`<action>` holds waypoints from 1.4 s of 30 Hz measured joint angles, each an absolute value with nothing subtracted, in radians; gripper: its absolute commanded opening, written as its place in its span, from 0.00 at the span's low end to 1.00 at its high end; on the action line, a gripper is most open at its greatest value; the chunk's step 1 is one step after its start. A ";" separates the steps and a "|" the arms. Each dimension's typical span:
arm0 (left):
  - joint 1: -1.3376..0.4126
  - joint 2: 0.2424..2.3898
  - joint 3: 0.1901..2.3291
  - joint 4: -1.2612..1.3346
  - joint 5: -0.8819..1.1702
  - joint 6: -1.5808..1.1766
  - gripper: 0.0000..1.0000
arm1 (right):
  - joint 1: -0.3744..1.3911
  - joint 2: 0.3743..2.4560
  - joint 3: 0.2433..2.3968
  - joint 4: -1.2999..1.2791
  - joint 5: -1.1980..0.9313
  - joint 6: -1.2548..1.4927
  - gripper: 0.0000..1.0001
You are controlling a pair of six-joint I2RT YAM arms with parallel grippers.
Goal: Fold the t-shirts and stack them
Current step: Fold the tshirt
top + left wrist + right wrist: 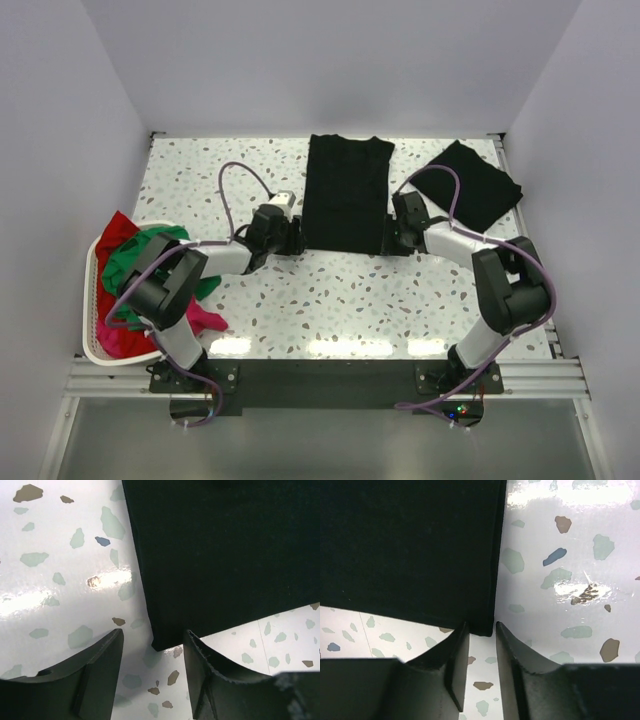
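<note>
A black t-shirt lies flat in the middle of the table, its sides folded in to a long strip. My left gripper is open at its near left corner, which lies between the jaws' tips. My right gripper is open at its near right corner, jaws closer together, nothing pinched. A second black t-shirt lies folded at the back right. Green, red and magenta t-shirts are heaped in and over the basket.
A white plastic basket stands at the table's left edge beside the left arm. The table is white terrazzo with walls on three sides.
</note>
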State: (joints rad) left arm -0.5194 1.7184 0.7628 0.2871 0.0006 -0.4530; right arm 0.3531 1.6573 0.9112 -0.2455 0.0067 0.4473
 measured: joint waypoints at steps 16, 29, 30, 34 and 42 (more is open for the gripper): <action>-0.533 1.740 0.714 0.398 0.071 -0.479 0.00 | 0.362 1.646 0.884 -0.228 -0.019 0.453 0.00; -0.670 1.382 0.464 0.259 -0.017 -0.538 0.00 | 0.539 1.342 0.669 -0.363 0.010 0.519 0.00; -0.673 1.332 0.441 0.238 -0.021 -0.543 0.00 | 0.558 1.322 0.659 -0.373 0.010 0.528 0.00; -0.692 1.142 0.374 0.165 -0.027 -0.574 0.00 | 0.625 1.218 0.606 -0.431 0.011 0.585 0.00; -0.737 0.833 0.315 -0.009 -0.017 -0.639 0.00 | 0.681 0.912 0.573 -0.605 0.018 0.675 0.00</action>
State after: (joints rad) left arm -0.7372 0.8330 0.3149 -0.0086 -0.0174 -0.6388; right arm 0.6811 0.9119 0.5732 -0.6052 0.0181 0.6754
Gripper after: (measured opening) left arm 0.021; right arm 0.014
